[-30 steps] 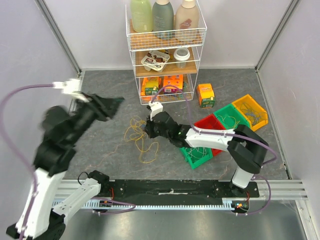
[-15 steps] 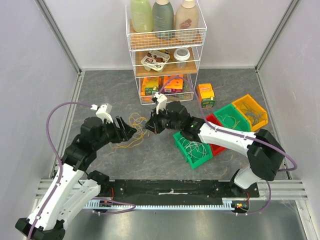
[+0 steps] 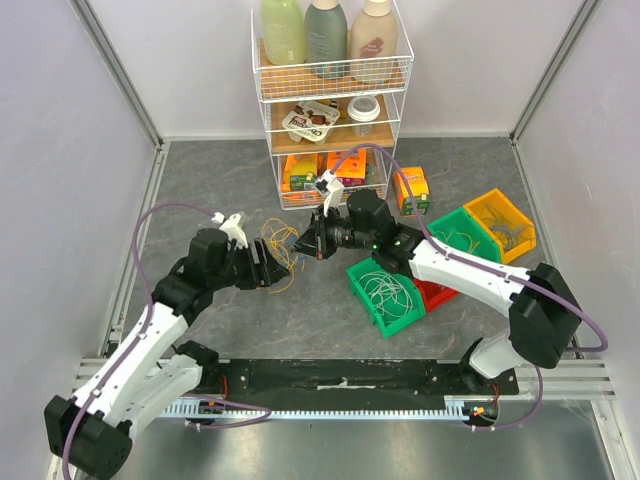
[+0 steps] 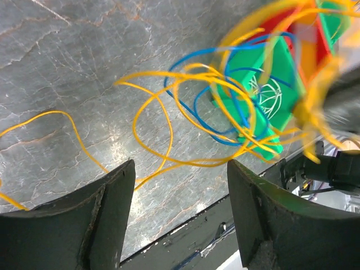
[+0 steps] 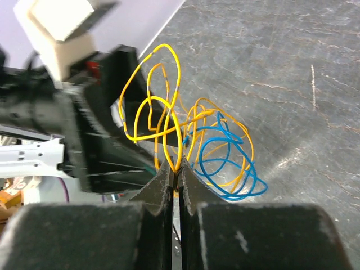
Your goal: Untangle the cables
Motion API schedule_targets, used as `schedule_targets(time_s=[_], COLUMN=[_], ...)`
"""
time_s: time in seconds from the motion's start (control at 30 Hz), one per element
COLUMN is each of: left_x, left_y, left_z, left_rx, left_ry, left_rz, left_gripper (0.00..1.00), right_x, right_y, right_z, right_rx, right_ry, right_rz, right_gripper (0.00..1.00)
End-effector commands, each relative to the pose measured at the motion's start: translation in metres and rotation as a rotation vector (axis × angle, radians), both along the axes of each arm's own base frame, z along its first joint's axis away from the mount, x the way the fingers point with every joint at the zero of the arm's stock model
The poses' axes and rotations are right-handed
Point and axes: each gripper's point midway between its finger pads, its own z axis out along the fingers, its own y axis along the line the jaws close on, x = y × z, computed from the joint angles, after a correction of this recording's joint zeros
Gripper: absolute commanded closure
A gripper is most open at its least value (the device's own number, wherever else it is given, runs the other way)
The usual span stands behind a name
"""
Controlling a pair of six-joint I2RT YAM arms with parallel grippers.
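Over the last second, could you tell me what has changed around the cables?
The left gripper swung in from the left to the cables, jaws open. The right gripper, shut on a yellow strand, drew the cables up toward the rack. Bins and rack stayed put.

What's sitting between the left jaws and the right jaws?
Only the yellow and blue cable tangle, held by the right gripper with jaws shut, hanging before the left gripper, jaws open; the right wrist view shows it best.

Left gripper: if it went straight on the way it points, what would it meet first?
Most likely the yellow cables dangling from the shut right gripper, ahead of the left gripper and its open jaws. The green bin lies beyond. Depth is uncertain.
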Motion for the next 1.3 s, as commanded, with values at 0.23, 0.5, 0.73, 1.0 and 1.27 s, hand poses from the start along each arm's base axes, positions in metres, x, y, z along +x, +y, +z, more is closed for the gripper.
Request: schedule_targets(time_s=[0.23, 0.5, 0.73, 1.0, 1.27], left_x=[-0.006, -0.016, -0.033, -0.066, -0.038], left_y=[-0.036, -0.05, -0.043, -0.017, -0.016], left_z=[-0.016, -0.003, 0.072, 0.188, 0.203], left_rx=[-0.122, -0.224, -0.241, -0.257, -0.198], left_ry=[0.105, 0.069, -0.157, -0.5, -0.439], left_rz=[-0.164, -0.245, -0.323, -0.304, -0.224], left_gripper=[0.47, 0.76, 0.98, 0.98, 0.98], right_x=[0.002, 0.007, 0.046, 0.052, 0.005], right_y=[-0.002, 0.003, -0.025, -0.047, -0.029], right_z=[0.054, 0.056, 0.01, -0.084, -0.039], right_rx=[0.126, 0.157, -0.037, -0.28, -0.175], right_ry=[-0.02, 0.008, 0.0, 0.068, -0.163], right_rz=[0.02, 0.032, -0.209, -0.298, -0.084], right_gripper=[1.0, 1.0, 0.81, 0.44, 0.16])
